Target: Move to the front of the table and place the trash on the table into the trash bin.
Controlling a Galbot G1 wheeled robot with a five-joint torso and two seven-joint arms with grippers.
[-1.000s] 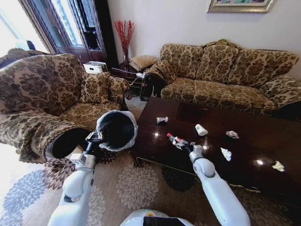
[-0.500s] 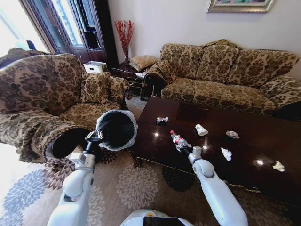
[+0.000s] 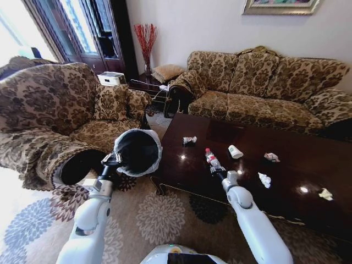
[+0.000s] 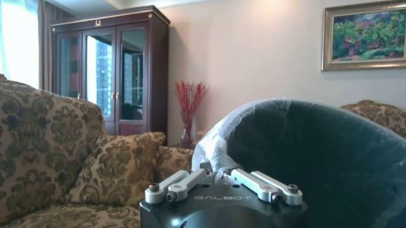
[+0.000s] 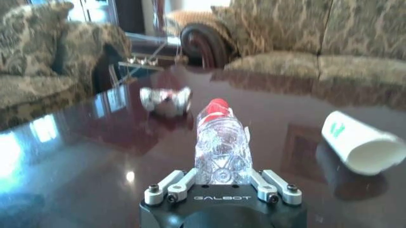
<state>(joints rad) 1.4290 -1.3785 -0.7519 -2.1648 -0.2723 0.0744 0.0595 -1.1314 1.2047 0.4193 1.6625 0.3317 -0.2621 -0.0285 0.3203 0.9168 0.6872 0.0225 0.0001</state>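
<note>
Bottle being held over the table, bin being held at the left.

The bottle (image 5: pixel 219 142) is being clamped by the right gripper (image 3: pixel 219 171) above the table (image 3: pixel 297 165), its base hidden; the bin (image 3: pixel 136 152) rim is being pinched by the left gripper (image 4: pixel 219 179).

- The round black trash bin (image 4: pixel 317 161) with its whitish liner is cut off by the left wrist view's edge.
- The small crumpled wrapper (image 5: pixel 165 99) on the glossy dark table (image 5: pixel 76 175) is too blurred to identify.
- The clear plastic bottle's (image 5: pixel 221 147) base is hidden between the right gripper's (image 5: pixel 222 183) fingers.
</note>
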